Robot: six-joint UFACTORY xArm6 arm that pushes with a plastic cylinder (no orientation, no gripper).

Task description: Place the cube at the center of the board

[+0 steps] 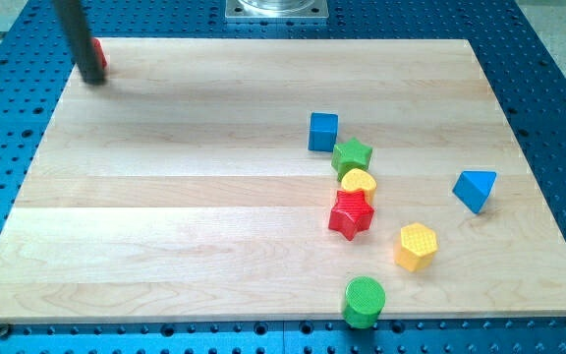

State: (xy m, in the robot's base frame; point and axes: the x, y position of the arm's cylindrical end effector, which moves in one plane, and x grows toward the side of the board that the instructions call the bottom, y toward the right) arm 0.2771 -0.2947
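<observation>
A blue cube (323, 132) sits right of the board's middle, toward the view's top. My tip (93, 77) is at the board's top left corner, far left of the cube. A red block (99, 54) is mostly hidden behind the rod there and touches it; its shape cannot be made out. Just below and right of the cube a green star (353, 155), a yellow heart (359, 182) and a red star (351, 214) form a touching column.
A blue triangular block (475, 189) lies at the view's right. A yellow hexagon (417, 246) sits lower right of the red star. A green cylinder (364, 301) stands at the board's bottom edge. The wooden board (185, 197) rests on a blue perforated table.
</observation>
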